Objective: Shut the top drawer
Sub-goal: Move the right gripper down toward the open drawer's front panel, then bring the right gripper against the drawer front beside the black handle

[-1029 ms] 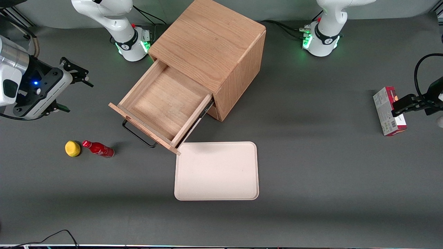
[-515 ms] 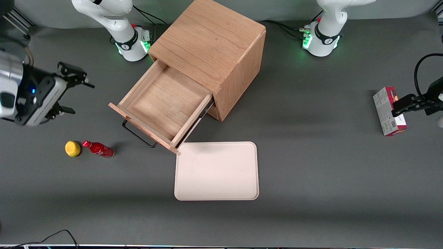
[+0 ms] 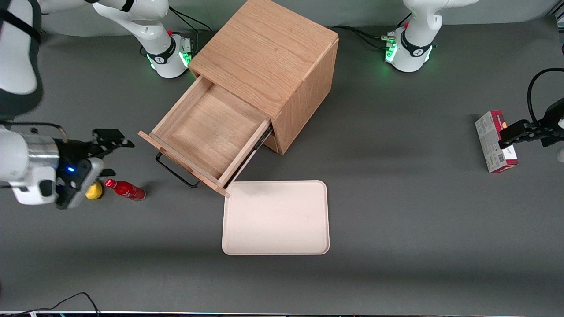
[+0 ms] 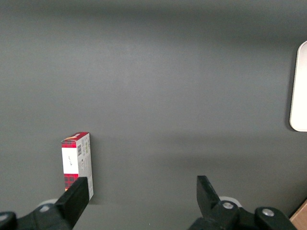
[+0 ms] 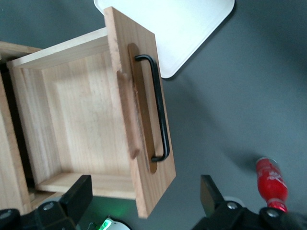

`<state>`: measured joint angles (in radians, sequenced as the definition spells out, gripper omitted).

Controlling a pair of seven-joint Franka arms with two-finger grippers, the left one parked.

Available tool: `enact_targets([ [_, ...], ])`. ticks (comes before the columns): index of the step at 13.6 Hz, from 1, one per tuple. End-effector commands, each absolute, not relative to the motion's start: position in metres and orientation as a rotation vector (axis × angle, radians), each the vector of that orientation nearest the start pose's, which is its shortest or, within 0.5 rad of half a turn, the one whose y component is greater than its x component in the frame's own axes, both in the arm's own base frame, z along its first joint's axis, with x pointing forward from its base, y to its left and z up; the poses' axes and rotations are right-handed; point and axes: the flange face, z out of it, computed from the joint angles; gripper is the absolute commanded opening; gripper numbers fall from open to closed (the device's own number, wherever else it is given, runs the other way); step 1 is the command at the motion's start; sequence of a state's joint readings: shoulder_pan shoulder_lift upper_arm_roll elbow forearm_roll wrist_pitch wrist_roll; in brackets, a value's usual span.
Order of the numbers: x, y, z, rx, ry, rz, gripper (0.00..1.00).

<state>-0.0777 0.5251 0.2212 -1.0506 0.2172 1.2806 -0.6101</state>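
The top drawer (image 3: pixel 207 134) is pulled way out of the wooden cabinet (image 3: pixel 269 66), plain bare wood inside and nothing in it, with its black bar handle (image 3: pixel 176 172) sticking out on the front panel toward the working arm's end of the surface (image 3: pixel 396 211). The cabinet sits up against the edge of the surface farthest from the front camera, roughly mid-length. The claw (image 3: pixel 108 154) hangs in front of the drawer, near the handle but clearly apart from it, fingers (image 3: pixel 110 135) spread wide and gripping nothing; the wrist camera looks straight past both finger pads (image 5: pixel 76 196) at the drawer front (image 5: pixel 139 124) and handle (image 5: pixel 158 110). Just beside the claw, nearer the front camera, a small red bottle (image 3: pixel 125 189) stands upright with a yellow round thing (image 3: pixel 94 191) next to it, partly tucked under the claw body. A cream tray (image 3: pixel 276 217) sits flat with one corner nearly touching the drawer's corner. Way off toward the parked arm's end there's a red plaid box (image 3: pixel 494 141) with a white printed side; there's fine print and what looks like a code square on it, but I can't read any of it. The bottle has white lettering too, unreadable.
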Motion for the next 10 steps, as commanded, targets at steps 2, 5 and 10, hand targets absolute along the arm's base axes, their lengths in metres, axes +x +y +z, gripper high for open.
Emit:
enact_targets([
  [2,0.675,0.095,0.503,-2.553,-0.996,0.23,1.0],
  [5,0.676,0.099,0.476,-2.562,-0.969,0.226,1.0],
  [10,0.667,0.106,0.44,-2.593,-0.931,0.191,1.0],
])
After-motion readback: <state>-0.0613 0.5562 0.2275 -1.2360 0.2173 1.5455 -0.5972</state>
